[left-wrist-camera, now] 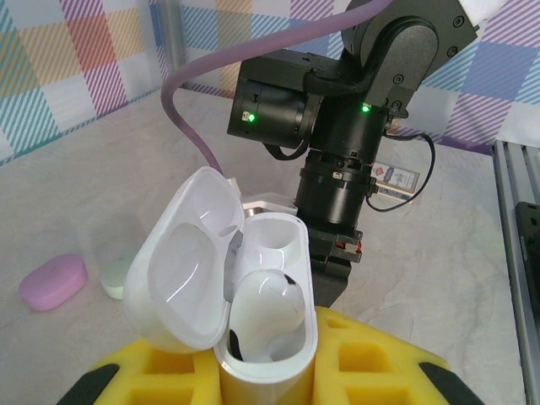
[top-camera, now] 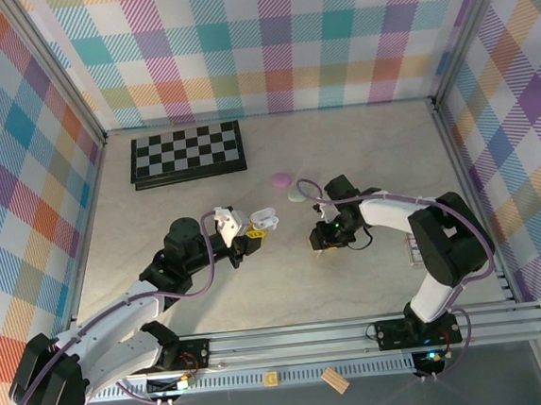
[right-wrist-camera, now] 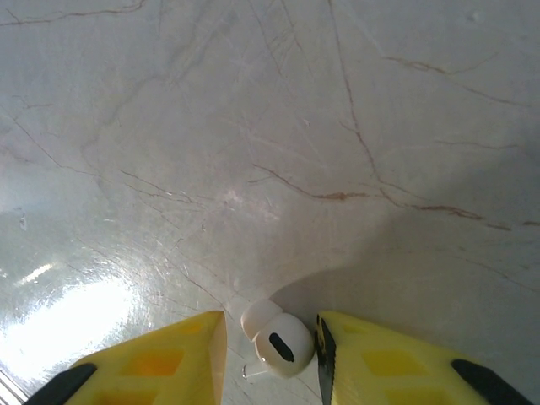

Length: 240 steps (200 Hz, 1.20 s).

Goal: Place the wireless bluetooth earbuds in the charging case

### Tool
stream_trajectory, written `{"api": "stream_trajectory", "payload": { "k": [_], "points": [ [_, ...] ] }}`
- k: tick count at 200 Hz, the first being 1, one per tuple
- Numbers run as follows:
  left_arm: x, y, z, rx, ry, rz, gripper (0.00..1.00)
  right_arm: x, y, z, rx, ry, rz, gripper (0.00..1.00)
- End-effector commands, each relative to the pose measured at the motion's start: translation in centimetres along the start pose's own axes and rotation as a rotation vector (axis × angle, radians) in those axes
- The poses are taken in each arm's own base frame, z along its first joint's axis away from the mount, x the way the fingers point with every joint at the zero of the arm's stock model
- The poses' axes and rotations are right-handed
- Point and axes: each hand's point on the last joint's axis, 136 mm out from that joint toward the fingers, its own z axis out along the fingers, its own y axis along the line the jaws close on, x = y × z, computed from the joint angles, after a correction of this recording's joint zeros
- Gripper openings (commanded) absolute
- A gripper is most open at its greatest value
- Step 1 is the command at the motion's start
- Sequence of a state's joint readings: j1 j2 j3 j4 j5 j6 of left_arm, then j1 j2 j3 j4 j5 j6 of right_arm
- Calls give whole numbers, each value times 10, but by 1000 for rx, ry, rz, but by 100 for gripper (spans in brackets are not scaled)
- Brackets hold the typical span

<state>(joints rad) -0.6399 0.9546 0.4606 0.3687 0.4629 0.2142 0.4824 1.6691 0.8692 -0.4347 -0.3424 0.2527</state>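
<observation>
My left gripper [top-camera: 252,232] [left-wrist-camera: 266,375] is shut on a white charging case [left-wrist-camera: 278,245] [top-camera: 265,220] and holds it upright, with the lid swung open to the left. One white earbud [left-wrist-camera: 263,308] sits in the near slot and the far slot is bare. A second white earbud [right-wrist-camera: 283,346] lies on the table between the yellow fingers of my right gripper [right-wrist-camera: 272,327] [top-camera: 320,244]. The right finger [right-wrist-camera: 371,363] touches it. A thin gap remains at the left finger [right-wrist-camera: 160,363].
A purple case [top-camera: 281,179] [left-wrist-camera: 53,281] and a mint green case [top-camera: 298,194] [left-wrist-camera: 118,274] lie shut on the table behind the grippers. A folded chessboard [top-camera: 188,153] lies at the back left. A small wooden block [top-camera: 334,379] rests on the front rail.
</observation>
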Motion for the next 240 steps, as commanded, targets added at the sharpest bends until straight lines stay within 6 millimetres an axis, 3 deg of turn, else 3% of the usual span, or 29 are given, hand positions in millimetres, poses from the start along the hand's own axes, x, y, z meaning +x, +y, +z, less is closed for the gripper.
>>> {"api": "stream_trajectory", "payload": {
  "k": [1,82,109,167,209,240],
  "points": [
    [-11,-2,-1,11,-37,23,10,16,-5,1,5,46,11,31],
    [-11,0,0,8,-32,23,10,17,-5,-1,21,14,-12,24],
    [-12,0,1,8,-30,21,10,8,-6,-12,67,-60,-45,23],
    [-12,-1,4,23,-24,4,10,-27,20,-76,150,-378,-222,22],
    [-9,0,11,40,-12,-16,10,-46,63,-137,198,-640,-434,21],
    [-4,0,17,53,4,-27,10,-47,100,-166,192,-744,-585,21]
  ]
}}
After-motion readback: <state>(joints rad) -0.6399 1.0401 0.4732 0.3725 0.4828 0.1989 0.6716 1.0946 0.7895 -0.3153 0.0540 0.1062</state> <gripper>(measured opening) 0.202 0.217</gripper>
